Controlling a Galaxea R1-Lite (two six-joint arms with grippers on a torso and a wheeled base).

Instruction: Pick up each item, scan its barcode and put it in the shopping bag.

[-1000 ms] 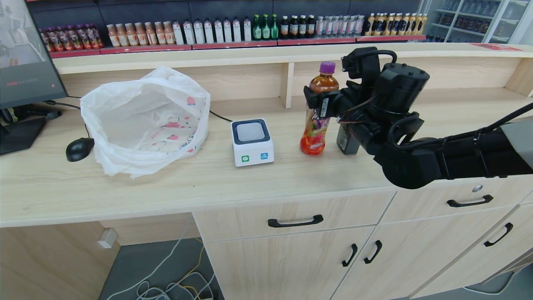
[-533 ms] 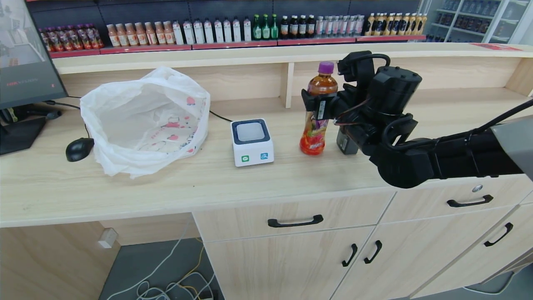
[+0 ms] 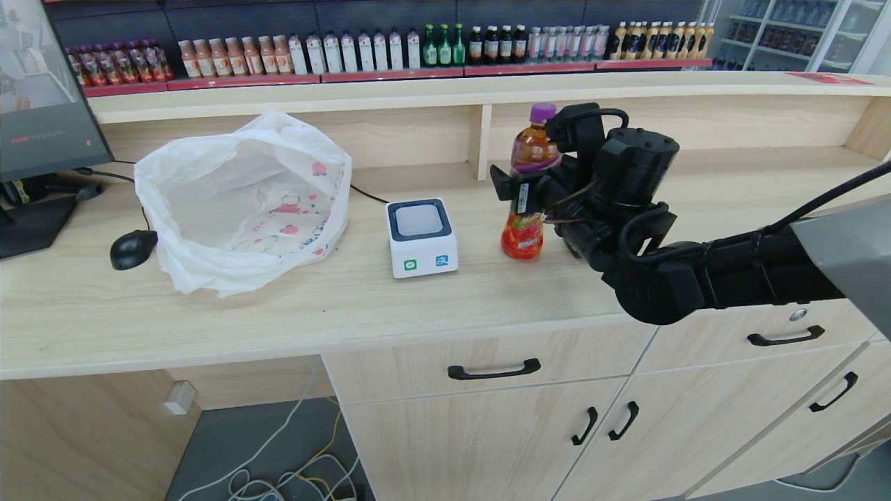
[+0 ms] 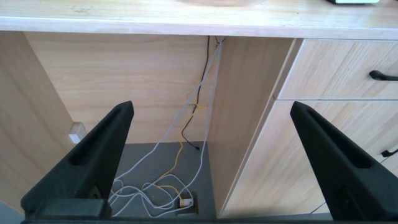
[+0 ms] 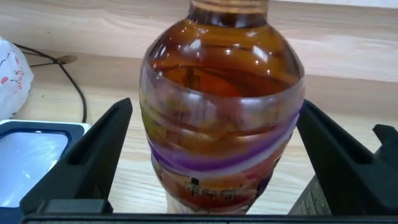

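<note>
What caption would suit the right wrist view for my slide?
Open end effector flanking a drink bottle on the wooden counter, scanner nearby.

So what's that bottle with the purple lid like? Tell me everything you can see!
The clear plastic bottle has a purple cap, brown drink inside and a red-orange wrapper with a purple band. It stands upright, capped, on the light wooden counter, to the right of the white scanner box. The open black fingers of the right gripper flank its middle, not yet squeezing it.
</note>
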